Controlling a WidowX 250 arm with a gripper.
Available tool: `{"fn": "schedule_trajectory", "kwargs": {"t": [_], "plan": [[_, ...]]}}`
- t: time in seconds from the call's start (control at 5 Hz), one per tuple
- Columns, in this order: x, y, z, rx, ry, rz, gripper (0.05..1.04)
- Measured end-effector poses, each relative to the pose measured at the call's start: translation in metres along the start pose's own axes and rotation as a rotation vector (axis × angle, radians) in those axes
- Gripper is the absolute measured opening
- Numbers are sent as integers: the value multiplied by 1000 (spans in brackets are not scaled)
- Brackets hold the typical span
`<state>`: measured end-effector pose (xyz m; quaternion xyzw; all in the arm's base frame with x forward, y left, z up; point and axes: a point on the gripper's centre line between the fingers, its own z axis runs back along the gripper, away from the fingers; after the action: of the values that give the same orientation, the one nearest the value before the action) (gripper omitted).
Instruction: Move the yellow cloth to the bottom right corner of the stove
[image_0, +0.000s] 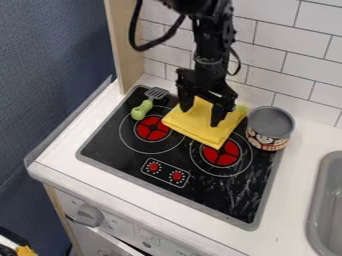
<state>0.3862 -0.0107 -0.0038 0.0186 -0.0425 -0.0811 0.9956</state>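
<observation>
**Black two-finger gripper (202, 115) stood spread at yellow cloth (199, 128)**

The cloth lay on the black stove's (200, 194) back part. Dragging seemed in hand; sliding the cloth forward over the stove, still unpinched, came next. There were one cloth, one green-handled spatula (141, 109), one grey-topped can (270, 125), two red burners (221, 153), two red knobs (153, 166).

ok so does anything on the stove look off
Pale streaks mark the black stove toward its front right corner; scuffs or glare, I can't tell. The yellow cloth overlaps the right burner, an odd spot for fabric.
</observation>
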Motion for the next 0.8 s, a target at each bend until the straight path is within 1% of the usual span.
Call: {"fn": "schedule_trajectory", "kwargs": {"t": [0.2,0.4,0.6,0.8], "plan": [[-3,-3,-9,-16,18,8,999],[-5,-3,-12,-15,6,25,999],[-18,-4,-13,-13,13,38,997],[-36,-3,-7,-8,21,58,998]]}}
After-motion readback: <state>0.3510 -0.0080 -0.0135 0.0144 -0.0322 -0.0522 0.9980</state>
